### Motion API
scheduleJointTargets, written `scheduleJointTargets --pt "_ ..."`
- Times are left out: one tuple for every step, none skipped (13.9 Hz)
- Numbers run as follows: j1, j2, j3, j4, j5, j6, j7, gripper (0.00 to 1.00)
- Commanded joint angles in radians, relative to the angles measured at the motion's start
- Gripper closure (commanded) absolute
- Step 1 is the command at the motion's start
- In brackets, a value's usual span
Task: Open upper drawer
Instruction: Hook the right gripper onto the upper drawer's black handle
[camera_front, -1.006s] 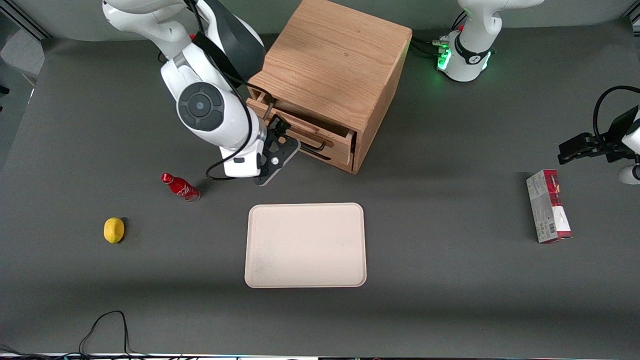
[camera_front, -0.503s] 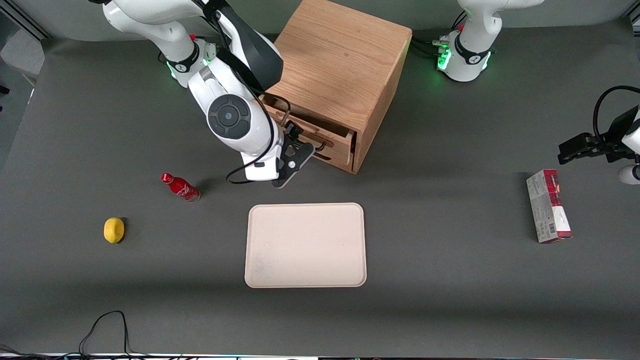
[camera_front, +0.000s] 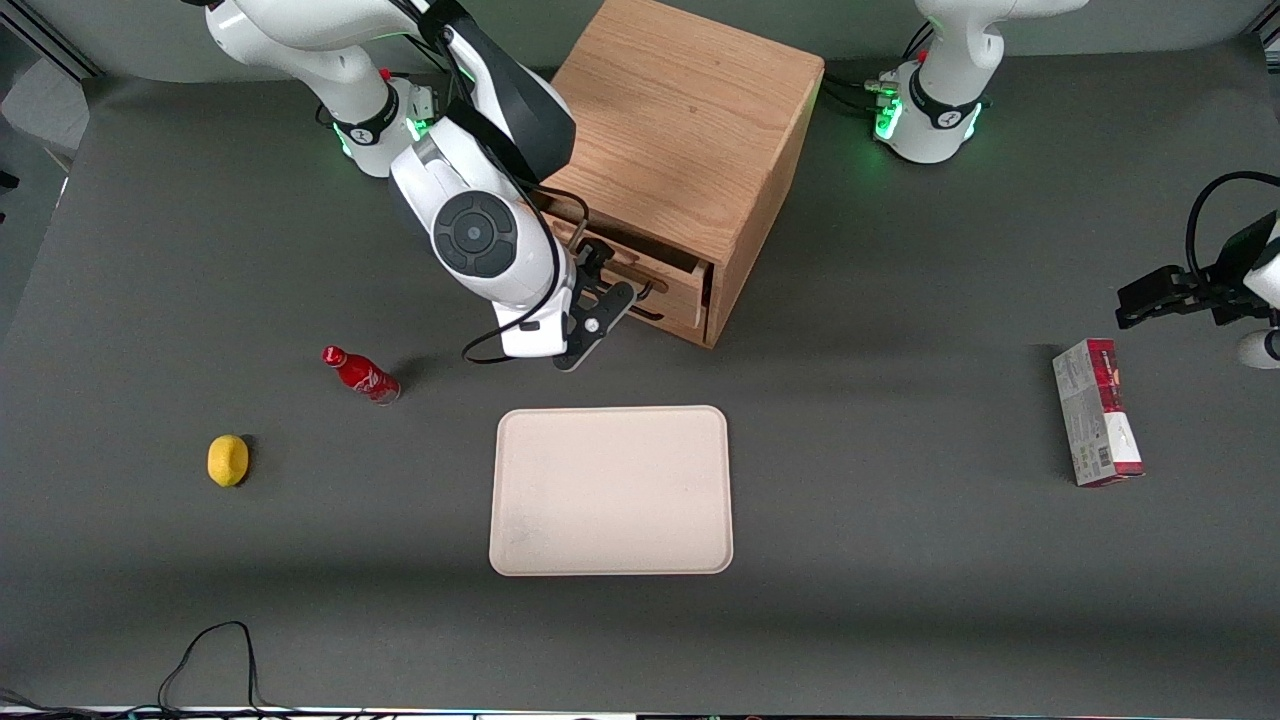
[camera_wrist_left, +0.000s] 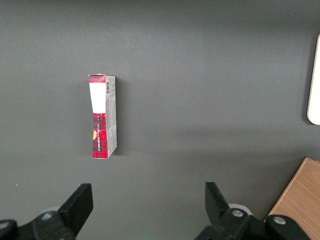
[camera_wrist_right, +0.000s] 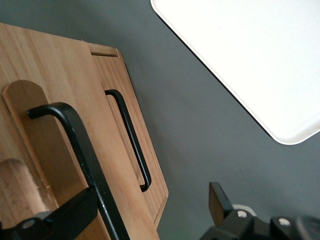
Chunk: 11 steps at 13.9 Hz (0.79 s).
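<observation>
The oak cabinet (camera_front: 680, 120) stands at the back of the table. Its upper drawer (camera_front: 655, 262) sticks out a little past the lower drawer (camera_front: 685, 312). My right gripper (camera_front: 612, 292) hovers in front of the upper drawer, partly hidden by the wrist. In the right wrist view the gripper (camera_wrist_right: 152, 192) is open. The upper drawer's black wire handle (camera_wrist_right: 75, 145) runs between the fingers, close against one finger (camera_wrist_right: 70, 215), while the second finger (camera_wrist_right: 217, 200) stands well clear over the mat. The lower drawer's handle (camera_wrist_right: 131, 140) lies farther in.
A cream tray (camera_front: 610, 490) lies nearer the front camera than the cabinet. A red bottle (camera_front: 360, 375) and a lemon (camera_front: 228, 460) sit toward the working arm's end. A red and white box (camera_front: 1095, 410) (camera_wrist_left: 102, 117) lies toward the parked arm's end.
My arm has swung sideways along the cabinet's front toward the parked arm's end, bringing the gripper in at the upper drawer's handle. The drawer itself looks unmoved.
</observation>
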Motion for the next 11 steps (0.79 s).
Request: scheduleJointTargets --pt "0.009 -0.044 -0.009 -0.045 0.01 0.008 -0.055 0.0" --pt "0.008 -0.045 -0.011 -0.039 0.012 -0.006 -0.057 0.0" --pt "0.006 -0.048 -0.014 -0.036 0.012 -0.023 -0.057 0.0" --pt "0.006 -0.05 -0.017 -0.036 0.012 -0.031 -0.057 0.0" --pt "0.005 -0.056 -0.018 -0.036 0.014 -0.037 -0.057 0.0" --pt "0.004 -0.056 -0.018 -0.036 0.014 -0.043 -0.059 0.0" --pt "0.004 -0.057 -0.018 -0.035 0.015 -0.047 -0.06 0.0" --pt "0.006 -0.057 -0.018 -0.03 0.015 -0.051 -0.06 0.0" --pt "0.006 -0.057 -0.018 -0.032 0.015 -0.051 -0.059 0.0" --pt "0.008 -0.057 -0.015 -0.033 0.017 -0.051 -0.059 0.0" --pt "0.008 -0.056 -0.014 -0.036 0.017 -0.049 -0.059 0.0"
